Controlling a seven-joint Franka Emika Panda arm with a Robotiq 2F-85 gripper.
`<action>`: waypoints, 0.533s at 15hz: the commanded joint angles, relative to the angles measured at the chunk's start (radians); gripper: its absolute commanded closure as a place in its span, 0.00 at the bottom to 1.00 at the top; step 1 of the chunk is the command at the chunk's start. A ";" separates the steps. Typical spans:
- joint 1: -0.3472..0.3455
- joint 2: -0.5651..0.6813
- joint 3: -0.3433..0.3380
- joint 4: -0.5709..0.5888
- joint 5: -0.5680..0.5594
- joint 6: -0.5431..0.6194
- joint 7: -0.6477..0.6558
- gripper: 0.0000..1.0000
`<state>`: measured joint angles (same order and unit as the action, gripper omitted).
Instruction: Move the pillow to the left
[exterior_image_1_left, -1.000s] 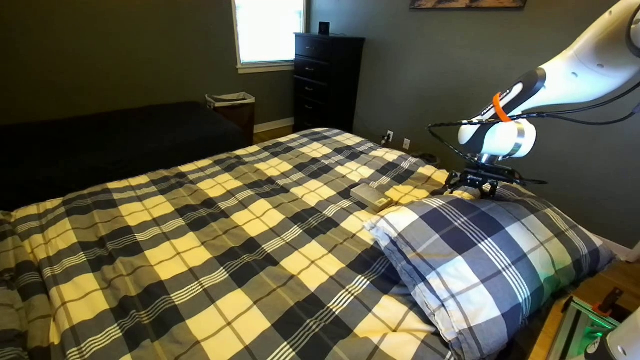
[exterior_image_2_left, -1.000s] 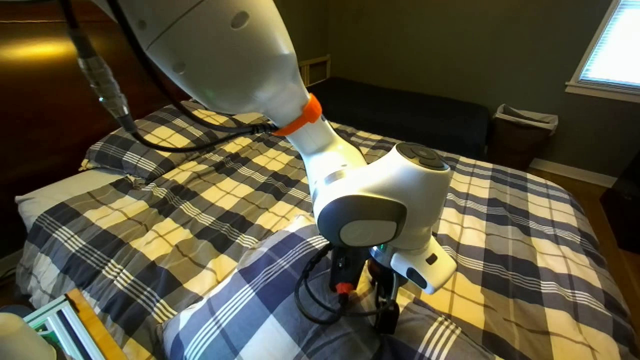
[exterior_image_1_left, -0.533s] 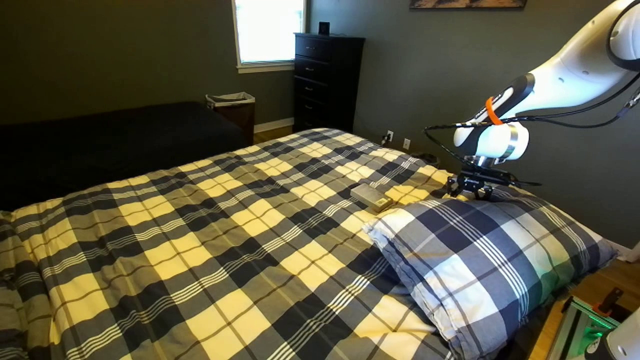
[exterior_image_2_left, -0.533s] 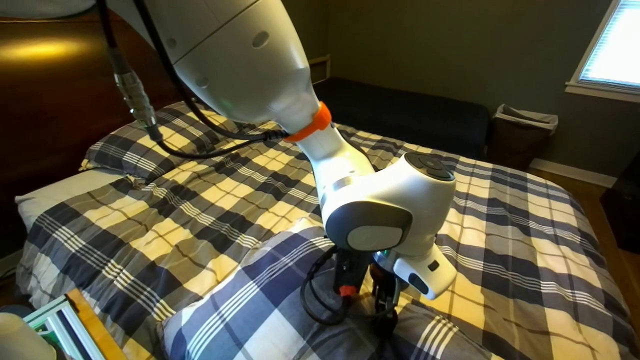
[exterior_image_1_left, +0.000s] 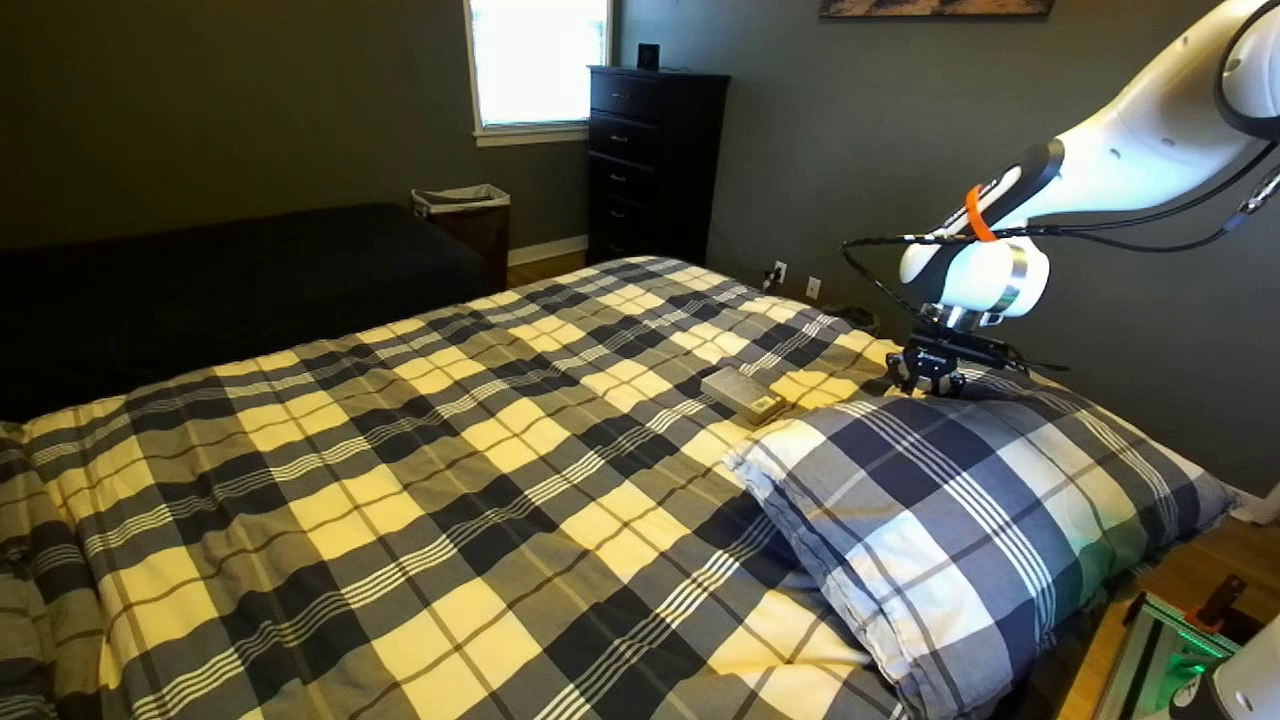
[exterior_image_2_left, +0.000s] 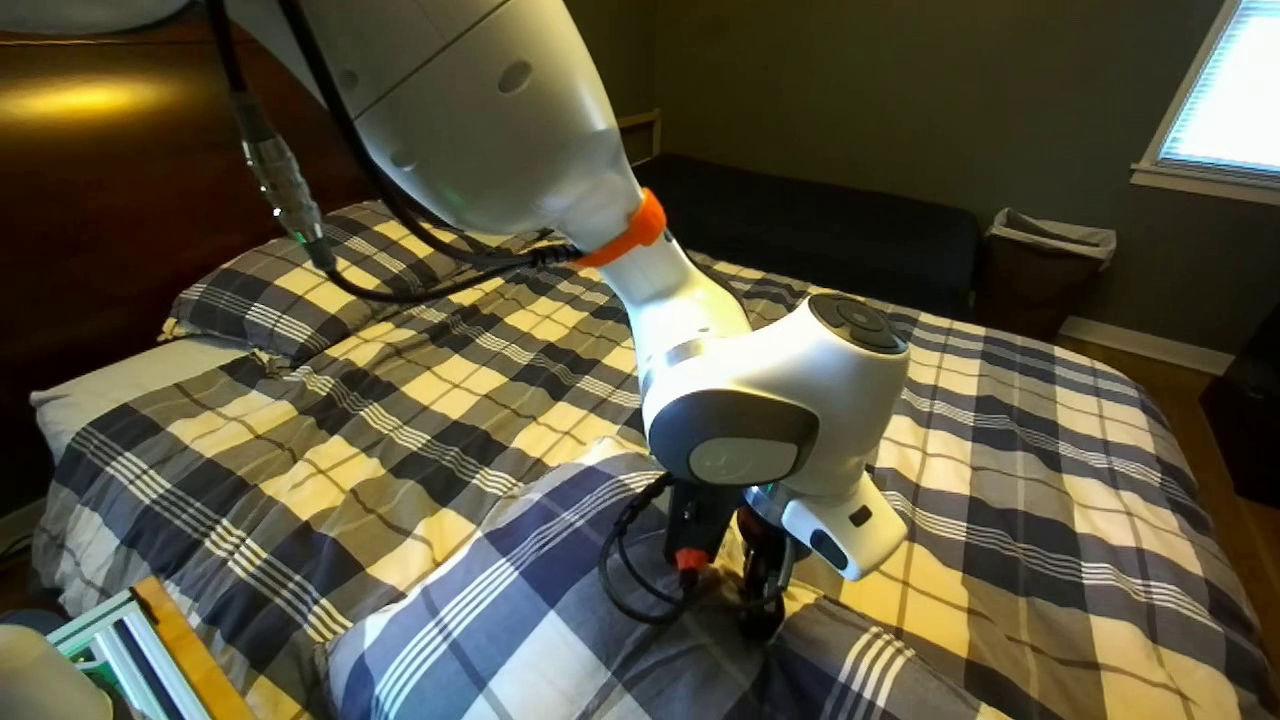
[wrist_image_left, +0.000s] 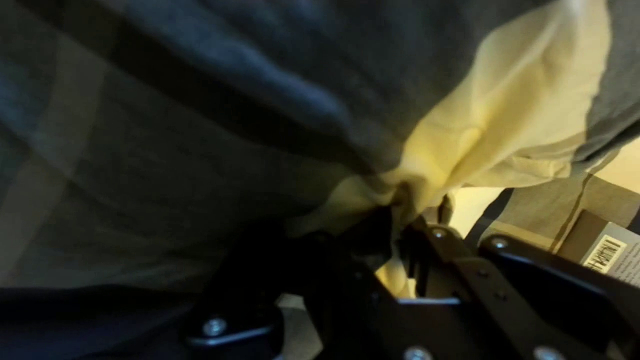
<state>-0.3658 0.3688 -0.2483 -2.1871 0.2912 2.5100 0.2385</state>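
The plump plaid pillow lies near the right edge of the bed in an exterior view, and along the bottom in an exterior view. My gripper points down at the pillow's far edge. Up close in the wrist view, a bunched fold of the pillow, cream and grey, runs between the fingers, pinched by the gripper. Dark cloth fills most of that picture, and shadow hides much of the left finger. In an exterior view the fingertips are partly sunk behind the cloth.
A small grey box sits on the plaid bedspread, close to the pillow's far corner. A wooden stand with a metal frame is at the bedside. Toward the headboard lies a further plaid pillow.
My gripper has closed, gathering the pillow's edge. The arm has shifted a little to the left in an exterior view, dipping and then rising slightly. The pillow has barely moved.
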 joint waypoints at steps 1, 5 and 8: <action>0.014 -0.023 0.018 -0.006 0.045 -0.007 -0.019 0.99; 0.037 -0.070 0.047 0.001 0.049 0.000 -0.053 0.99; 0.071 -0.116 0.079 0.016 0.032 -0.026 -0.097 0.99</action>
<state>-0.3343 0.3048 -0.2014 -2.1725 0.3033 2.5100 0.1873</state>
